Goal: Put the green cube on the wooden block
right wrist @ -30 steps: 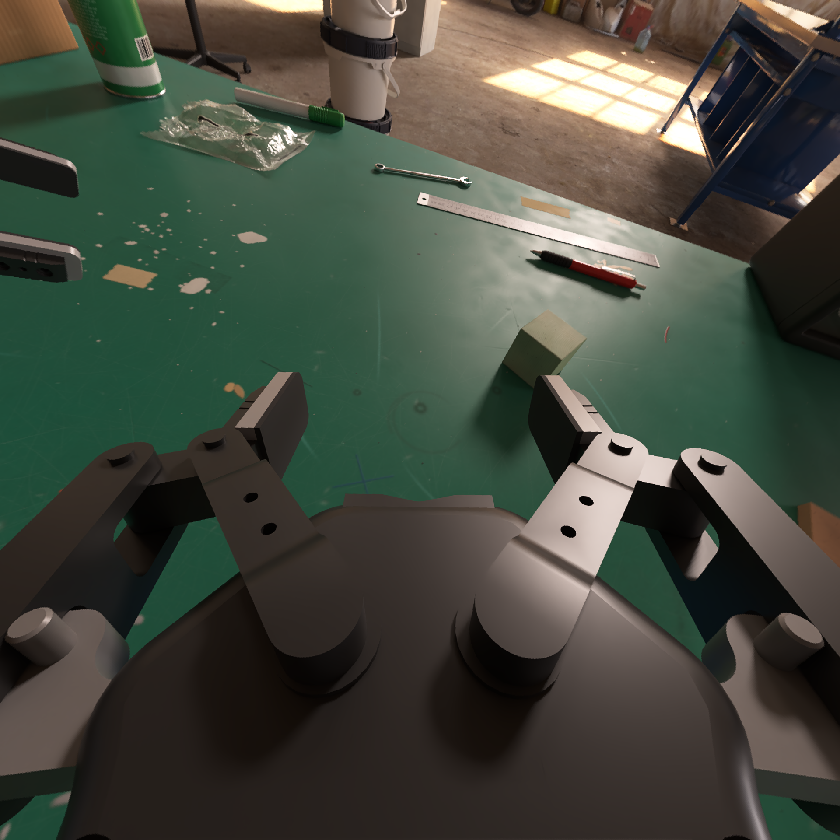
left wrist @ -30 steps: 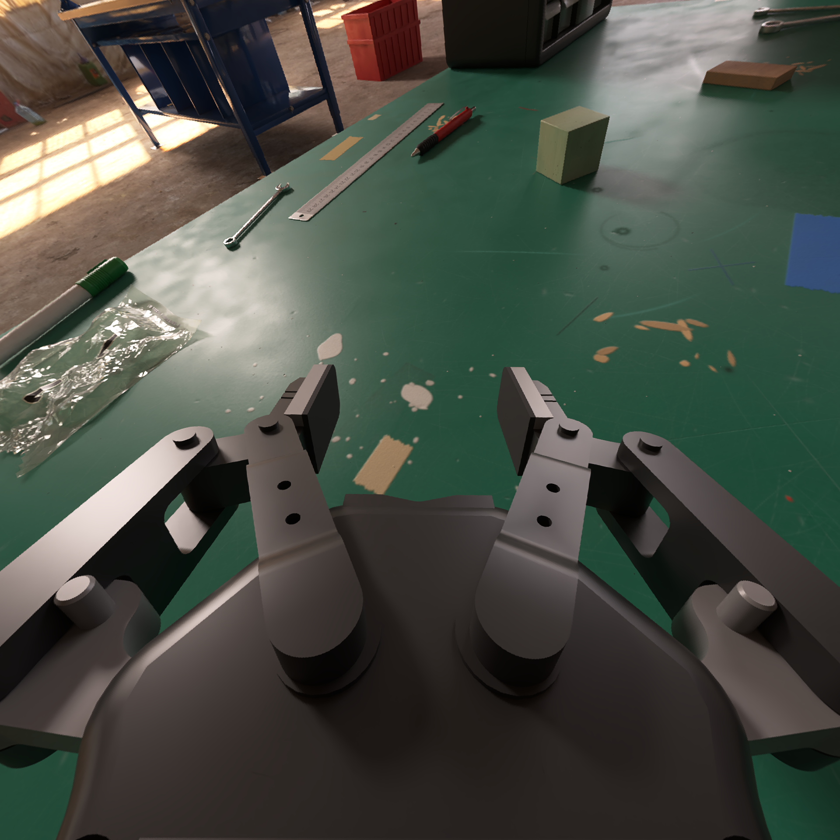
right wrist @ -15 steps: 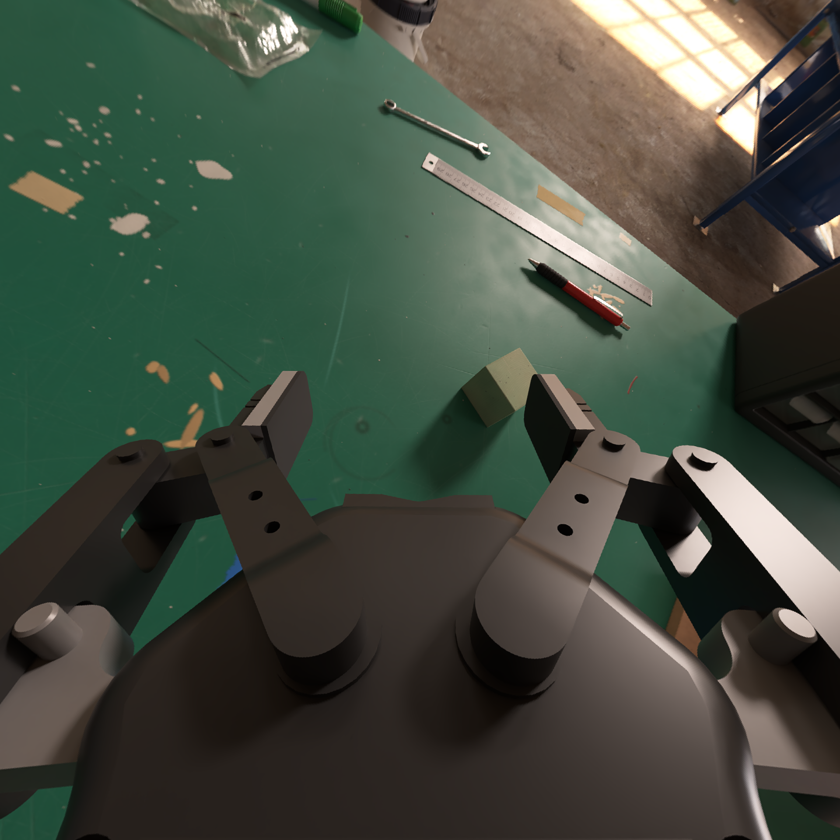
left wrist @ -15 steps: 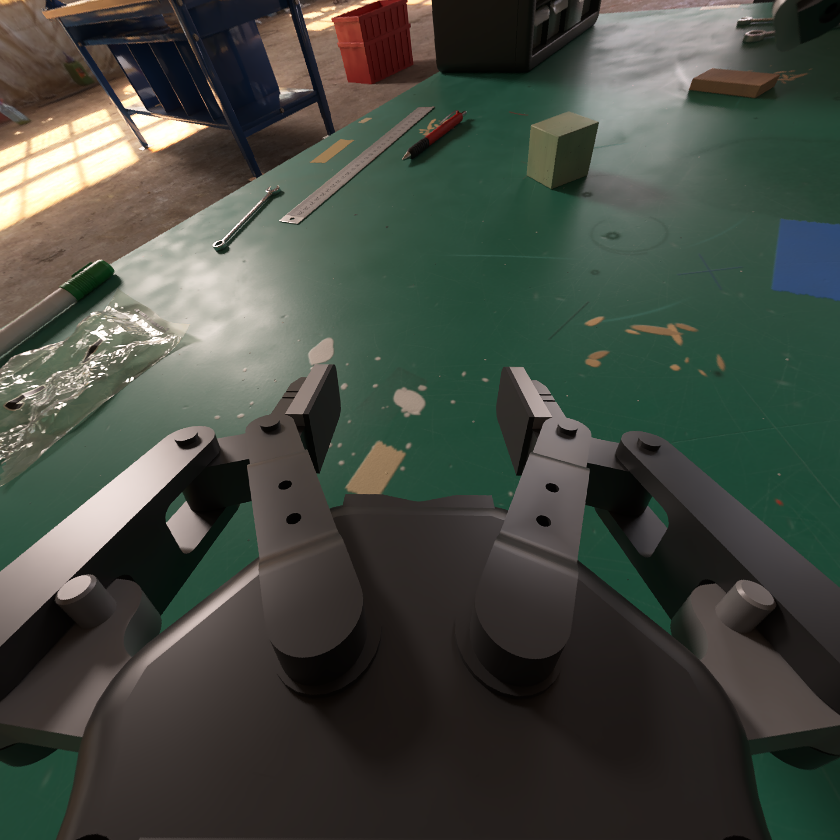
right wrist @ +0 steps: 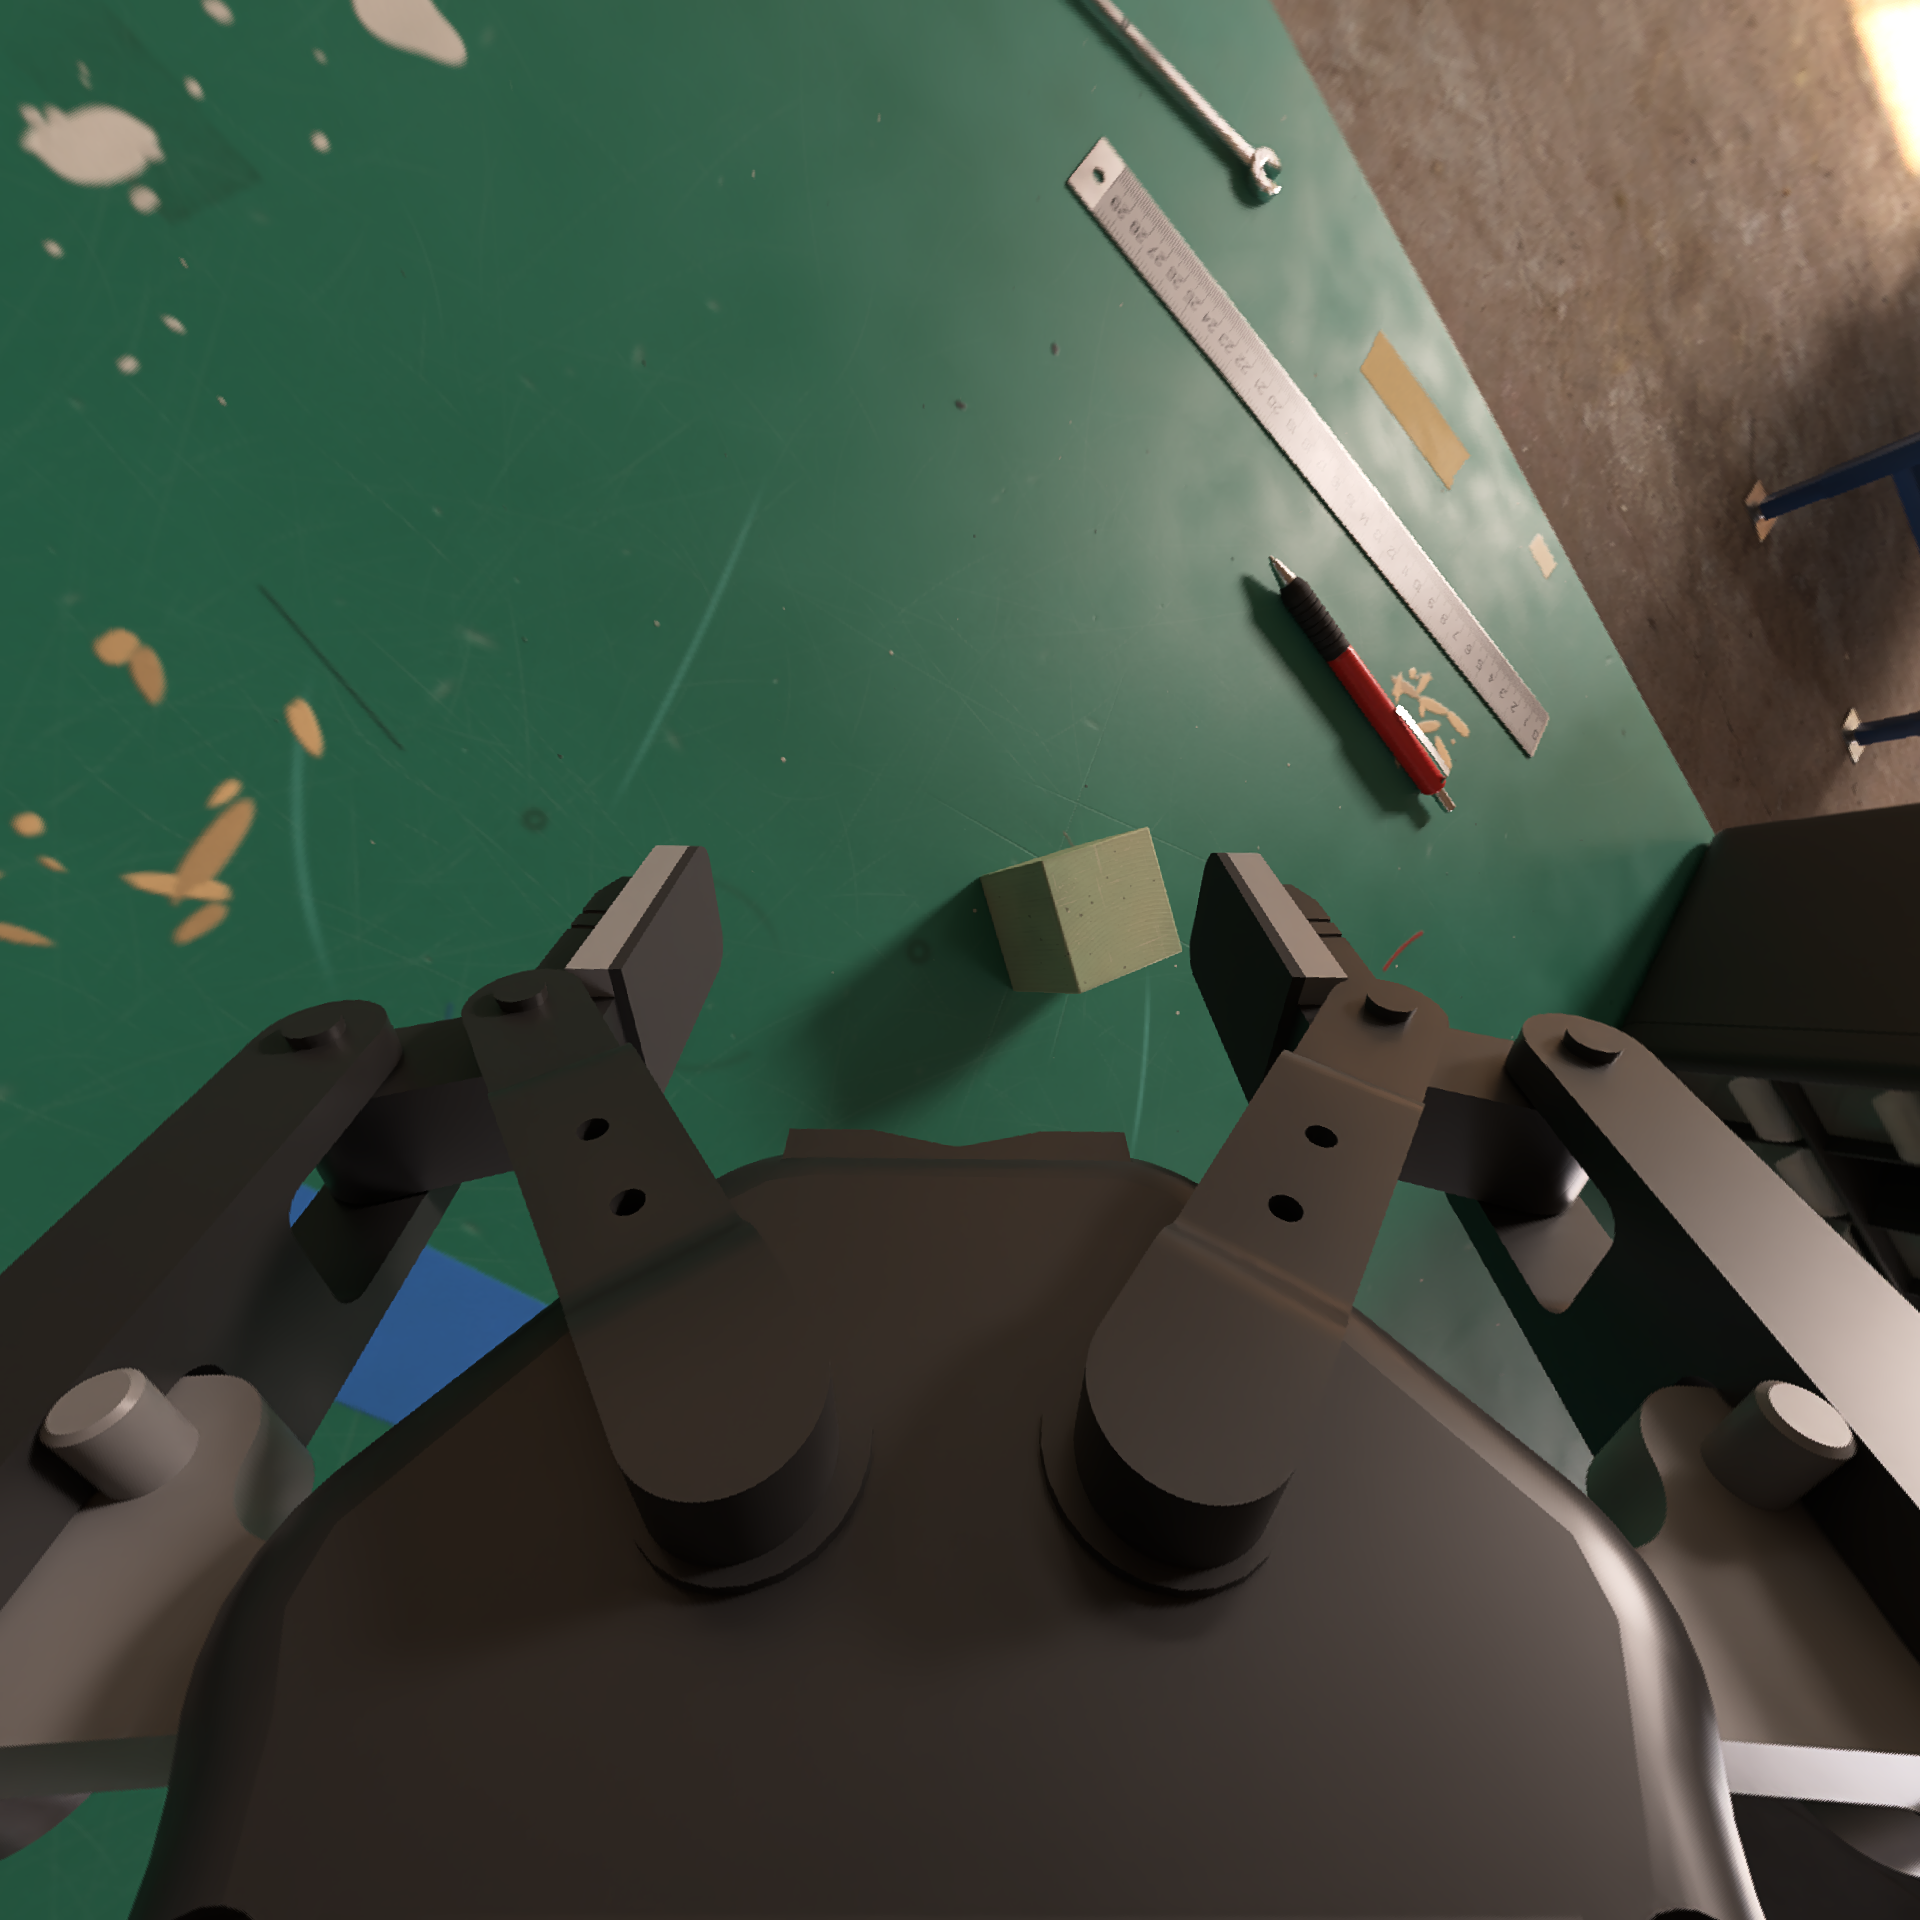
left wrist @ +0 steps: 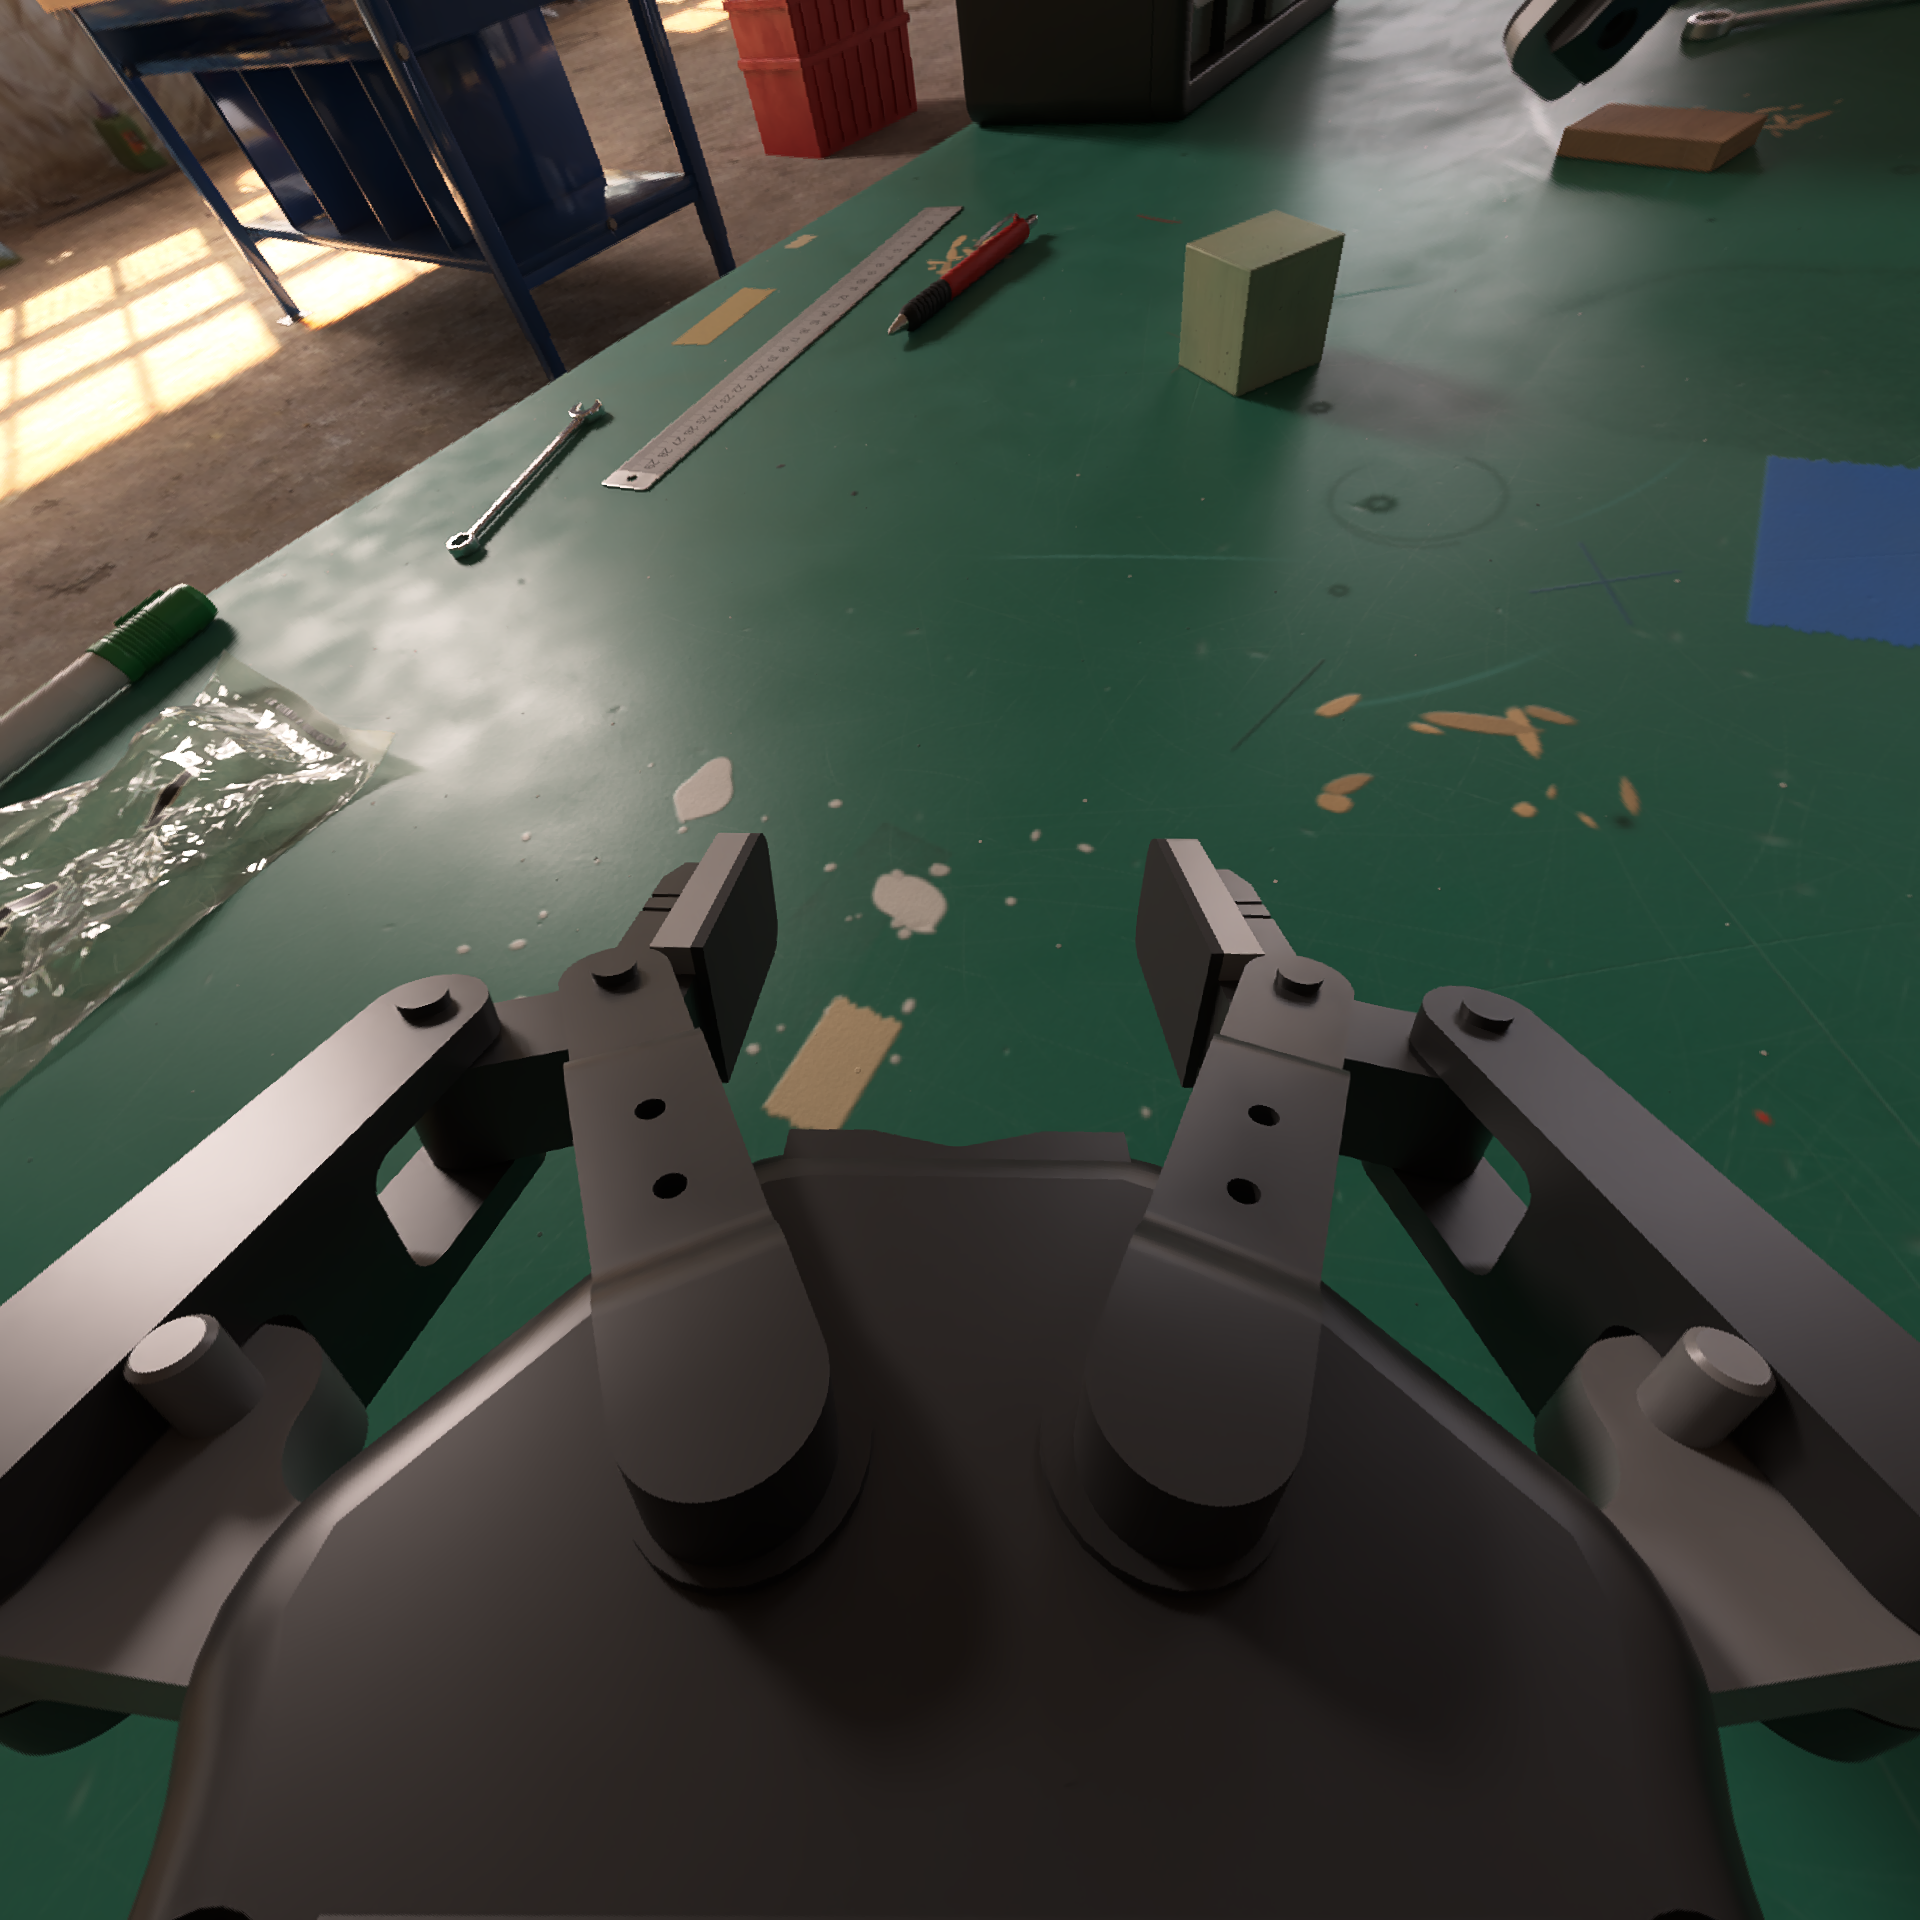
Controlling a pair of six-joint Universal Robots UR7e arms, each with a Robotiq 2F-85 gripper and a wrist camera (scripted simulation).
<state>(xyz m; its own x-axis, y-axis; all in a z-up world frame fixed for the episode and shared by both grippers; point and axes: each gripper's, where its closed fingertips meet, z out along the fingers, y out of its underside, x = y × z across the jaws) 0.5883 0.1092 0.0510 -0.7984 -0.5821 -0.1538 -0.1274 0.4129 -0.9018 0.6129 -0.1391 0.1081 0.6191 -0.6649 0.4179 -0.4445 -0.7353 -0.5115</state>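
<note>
Green cube (right wrist: 1081, 909) on green desk (right wrist: 727, 520), framed between spread fingers of empty right end effector (right wrist: 956, 914), untouched. Looks rigid, light, matte, likely foam; best pinched across opposite flat faces. Left end effector (left wrist: 956, 925) open, idle. Wooden block (left wrist: 1652, 135) well apart.

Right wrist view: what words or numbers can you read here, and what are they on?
Steel ruler: a scale of tick marks and small numerals is printed along it. I describe it but don't quote writing.
Red pen: no writing can be made out.
Green cube: plain, no writing.
Nothing else in this view carries words or signs.
</note>
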